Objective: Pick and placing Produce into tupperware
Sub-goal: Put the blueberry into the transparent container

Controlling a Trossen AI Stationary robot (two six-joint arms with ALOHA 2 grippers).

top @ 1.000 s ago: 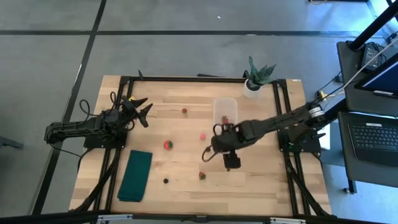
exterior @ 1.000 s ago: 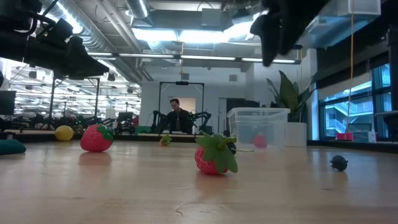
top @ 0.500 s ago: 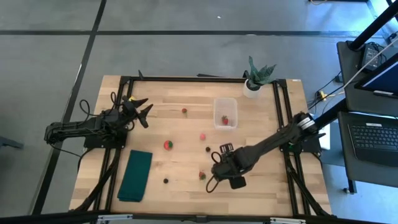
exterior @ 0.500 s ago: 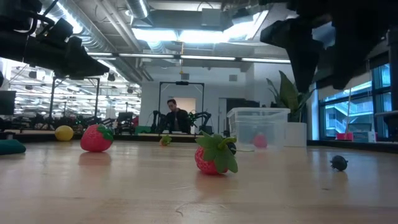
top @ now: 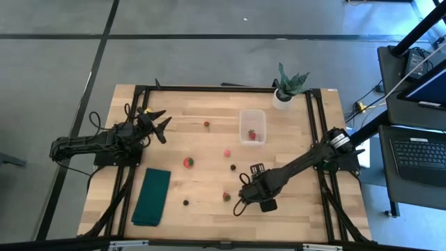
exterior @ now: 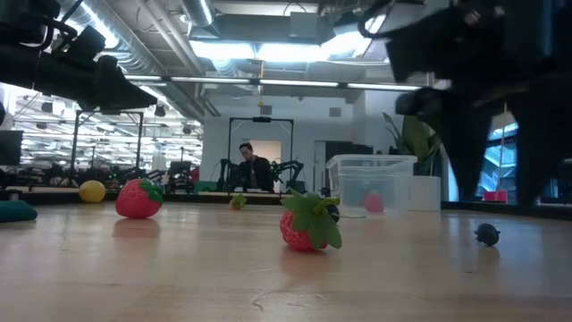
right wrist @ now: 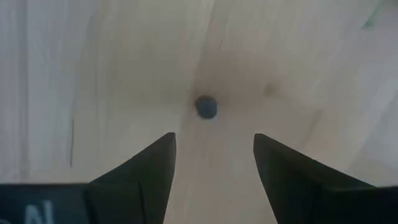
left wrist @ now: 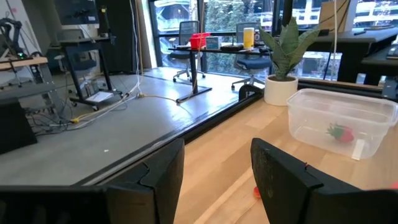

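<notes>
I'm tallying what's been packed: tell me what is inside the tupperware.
The tupperware holds one red strawberry piece with a green top, also seen through the wall in the left wrist view. Nothing else shows inside; no lid covers it.

No readable text, labels, brands or numbers in any view.
</notes>
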